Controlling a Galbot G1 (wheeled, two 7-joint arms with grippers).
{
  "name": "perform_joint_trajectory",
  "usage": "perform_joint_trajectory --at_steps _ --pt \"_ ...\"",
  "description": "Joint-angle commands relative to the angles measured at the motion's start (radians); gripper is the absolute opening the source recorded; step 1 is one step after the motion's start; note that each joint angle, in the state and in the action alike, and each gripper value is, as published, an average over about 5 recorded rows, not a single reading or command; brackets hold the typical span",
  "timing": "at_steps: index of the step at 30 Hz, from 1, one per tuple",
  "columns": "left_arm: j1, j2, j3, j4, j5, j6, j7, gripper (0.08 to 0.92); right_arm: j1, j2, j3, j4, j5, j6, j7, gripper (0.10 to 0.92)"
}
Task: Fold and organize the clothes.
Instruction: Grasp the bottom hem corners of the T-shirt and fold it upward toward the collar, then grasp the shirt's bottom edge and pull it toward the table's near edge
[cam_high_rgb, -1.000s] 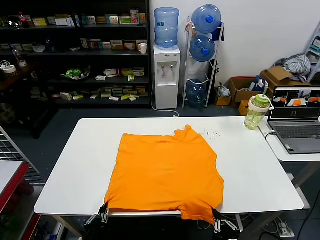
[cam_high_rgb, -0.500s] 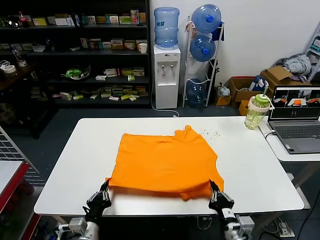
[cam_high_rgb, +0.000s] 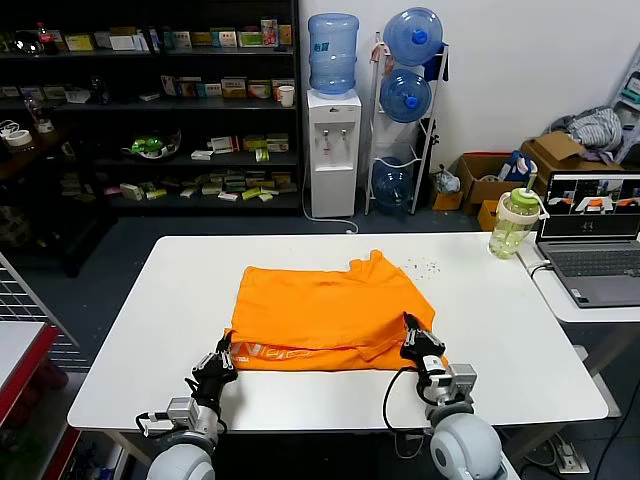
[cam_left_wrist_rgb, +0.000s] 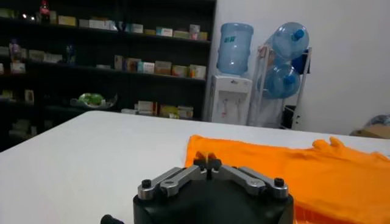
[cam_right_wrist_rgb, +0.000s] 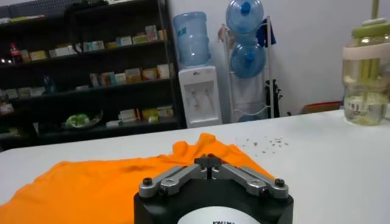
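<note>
White table (cam_high_rgb: 130, 330) centre. Dark stocked shelving (cam_high_rgb: 150, 110) at 10 o'clock. Water dispenser (cam_high_rgb: 332, 130), bottle rack (cam_high_rgb: 405, 120) at 12. White wall (cam_high_rgb: 540, 60), cardboard boxes (cam_high_rgb: 480, 180), laptop (cam_high_rgb: 590, 240) at 2. Grey-blue floor (cam_high_rgb: 200, 225).

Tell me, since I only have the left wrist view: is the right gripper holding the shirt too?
Observer: Yes. In the head view the right gripper is shut on the near hem of the orange T-shirt at its right corner. The left gripper grips the left corner.
Operator: Is that hem lying flat?
Observer: No. It is raised and turned over, so white lettering shows on its underside near the left gripper.
Operator: Anything ahead on the right?
Observer: A green-lidded bottle stands at the far right corner of the table, apart from the shirt.
</note>
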Motion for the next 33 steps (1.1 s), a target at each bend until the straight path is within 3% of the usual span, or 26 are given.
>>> perform_joint_trajectory --at_steps 1,12,20,24,33 --pt "-0.074 -0.003 0.025 0.072 0.015 -0.005 0.002 0.177 0.092 0.0 -0.025 -0.078 -0.011 -0.018 -0.027 0.241" --pt "0.077 0.045 -0.018 -0.037 -0.007 0.071 -0.003 0.497 -0.115 -0.103 0.073 -0.022 -0.071 -0.008 -0.082 0.553" --pt "0.172 0.061 -0.025 -0.057 -0.068 0.096 0.012 0.73 -0.2 -0.149 0.115 -0.005 -0.008 -0.064 -0.115 0.778" --pt "0.164 0.06 -0.017 -0.062 -0.074 0.109 0.012 0.809 -0.195 -0.141 0.108 0.002 0.007 -0.086 -0.114 0.818" --pt "0.122 0.053 -0.016 -0.062 -0.082 0.115 0.008 0.823 -0.197 -0.136 0.098 0.0 0.036 -0.107 -0.111 0.823"
